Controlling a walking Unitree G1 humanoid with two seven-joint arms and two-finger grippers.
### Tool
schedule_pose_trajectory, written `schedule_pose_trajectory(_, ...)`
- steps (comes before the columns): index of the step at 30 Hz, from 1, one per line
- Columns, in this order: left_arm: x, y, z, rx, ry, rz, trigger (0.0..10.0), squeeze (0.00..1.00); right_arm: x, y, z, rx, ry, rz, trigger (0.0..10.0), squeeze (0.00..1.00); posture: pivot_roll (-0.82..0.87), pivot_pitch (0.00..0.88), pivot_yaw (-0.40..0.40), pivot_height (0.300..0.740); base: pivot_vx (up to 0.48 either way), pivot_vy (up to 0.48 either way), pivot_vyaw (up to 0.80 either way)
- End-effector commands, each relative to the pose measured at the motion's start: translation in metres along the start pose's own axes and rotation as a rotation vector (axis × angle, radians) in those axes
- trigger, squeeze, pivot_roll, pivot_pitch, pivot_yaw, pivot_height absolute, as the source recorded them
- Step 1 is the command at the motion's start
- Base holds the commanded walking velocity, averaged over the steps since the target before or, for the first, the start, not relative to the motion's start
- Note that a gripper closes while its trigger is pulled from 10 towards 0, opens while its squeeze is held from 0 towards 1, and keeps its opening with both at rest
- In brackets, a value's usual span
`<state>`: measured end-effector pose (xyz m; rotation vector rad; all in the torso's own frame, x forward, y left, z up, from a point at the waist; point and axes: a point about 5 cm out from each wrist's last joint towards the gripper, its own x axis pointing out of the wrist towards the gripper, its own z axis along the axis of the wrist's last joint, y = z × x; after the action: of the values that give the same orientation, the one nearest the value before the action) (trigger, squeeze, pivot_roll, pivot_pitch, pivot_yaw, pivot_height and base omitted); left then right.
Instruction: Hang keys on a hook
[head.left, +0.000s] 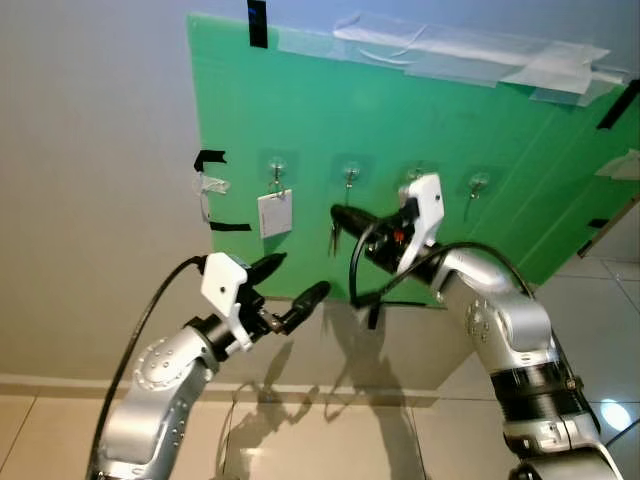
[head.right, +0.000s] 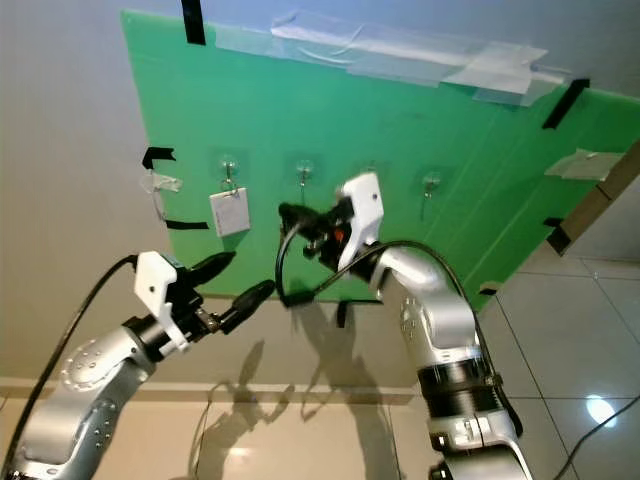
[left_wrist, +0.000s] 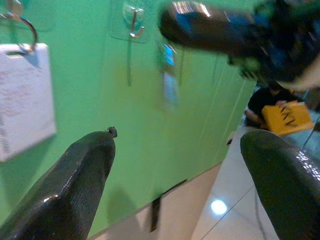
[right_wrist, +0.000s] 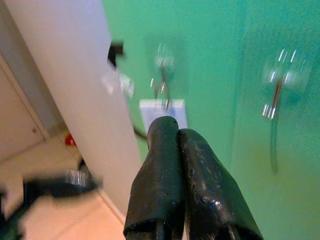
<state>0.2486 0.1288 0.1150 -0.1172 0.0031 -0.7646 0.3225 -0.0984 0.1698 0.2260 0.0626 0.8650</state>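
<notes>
Green board (head.left: 300, 120) on grey wall, row of hooks. Right gripper (head.left: 342, 216), fingers pressed together, pinching dangling keys (head.left: 333, 238) just below second hook (head.left: 350, 174); keys hang vertically. Left gripper (head.left: 290, 281), fingers spread, empty, lower left. Tag (head.left: 274, 212) on first hook.

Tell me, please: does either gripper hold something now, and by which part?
The right gripper is shut beside the second hook, with keys dangling beneath; the held part is hidden. The left gripper is open, holding nothing.
</notes>
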Motion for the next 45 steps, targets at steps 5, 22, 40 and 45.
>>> schedule_pose_trajectory(5,0.006,-0.006,0.002,-0.008,-0.022,-0.015,10.0,0.0,-0.003,-0.011,0.007,0.059,-0.038,-0.045,10.0,0.0,0.09,0.0,-0.107,0.74,0.0,0.0,0.0)
schedule_pose_trajectory(22,0.019,-0.008,0.002,-0.011,-0.005,-0.086,10.0,0.0,-0.007,-0.015,0.011,0.257,-0.136,-0.126,10.0,0.0,0.03,0.0,-0.059,0.74,0.0,0.0,0.0)
schedule_pose_trajectory(40,0.019,-0.011,0.0,-0.012,0.005,-0.106,10.0,0.0,0.003,-0.016,0.006,0.318,-0.1,-0.145,10.0,0.0,0.05,0.0,-0.078,0.74,0.0,0.0,0.0)
schedule_pose_trajectory(45,0.018,-0.012,-0.001,-0.013,0.004,-0.1,10.0,0.0,0.009,-0.021,0.005,0.308,-0.093,-0.182,10.0,0.0,0.07,0.0,-0.087,0.74,0.0,0.0,0.0)
